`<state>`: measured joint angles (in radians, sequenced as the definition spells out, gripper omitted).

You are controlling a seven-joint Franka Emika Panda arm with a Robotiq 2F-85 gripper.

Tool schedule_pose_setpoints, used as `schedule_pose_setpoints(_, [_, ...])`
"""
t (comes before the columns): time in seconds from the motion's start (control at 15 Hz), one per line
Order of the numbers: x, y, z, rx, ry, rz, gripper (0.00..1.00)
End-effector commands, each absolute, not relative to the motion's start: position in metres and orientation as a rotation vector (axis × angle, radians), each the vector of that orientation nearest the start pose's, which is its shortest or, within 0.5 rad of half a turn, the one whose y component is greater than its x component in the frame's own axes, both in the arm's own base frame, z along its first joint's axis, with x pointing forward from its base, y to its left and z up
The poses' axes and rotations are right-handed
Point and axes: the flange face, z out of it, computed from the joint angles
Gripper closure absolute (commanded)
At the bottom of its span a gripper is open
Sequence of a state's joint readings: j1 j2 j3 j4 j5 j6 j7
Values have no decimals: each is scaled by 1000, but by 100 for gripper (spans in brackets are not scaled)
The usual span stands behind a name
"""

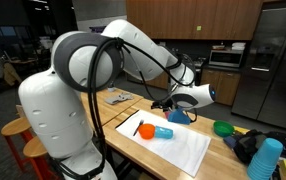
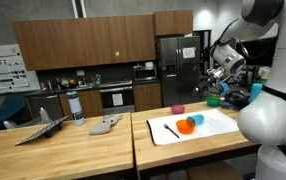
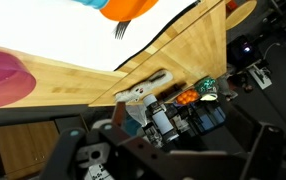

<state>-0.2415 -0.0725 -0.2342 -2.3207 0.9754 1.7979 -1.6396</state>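
My end effector [image 1: 171,105] hangs above the counter [image 1: 118,98], jaws wide, holding nothing. The orange bowl [image 1: 147,131] lies on the white mat [image 1: 188,152] at the counter's middle, against the blue cup. Judgement: I am between grasps; any pickup calls for a descent over the bowl

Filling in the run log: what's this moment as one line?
gripper | raised near white mat | nearest: pink bowl | jaws: open | held: nothing seen

Exterior views stand back, wrist view close — all share the orange bowl [image 1: 146,131].
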Motion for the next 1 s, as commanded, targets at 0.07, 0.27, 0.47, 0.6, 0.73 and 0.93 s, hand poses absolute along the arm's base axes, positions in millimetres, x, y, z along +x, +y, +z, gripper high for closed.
schedule_pose_setpoints(0.07, [442, -139, 376, -2227, -868, -609, 0])
schedule_pose_setpoints(0.27, [443, -134, 374, -2326, -924, -523, 0])
schedule_pose_setpoints(0.47, [442, -127, 370, -2378, -982, -437, 0])
schedule_pose_setpoints(0.6, [441, -122, 368, -2400, -1021, -387, 0])
schedule_pose_setpoints(0.73, [447, -126, 362, -2368, -1011, -392, 0])
schedule_pose_setpoints(0.93, [446, -123, 361, -2371, -1020, -384, 0])
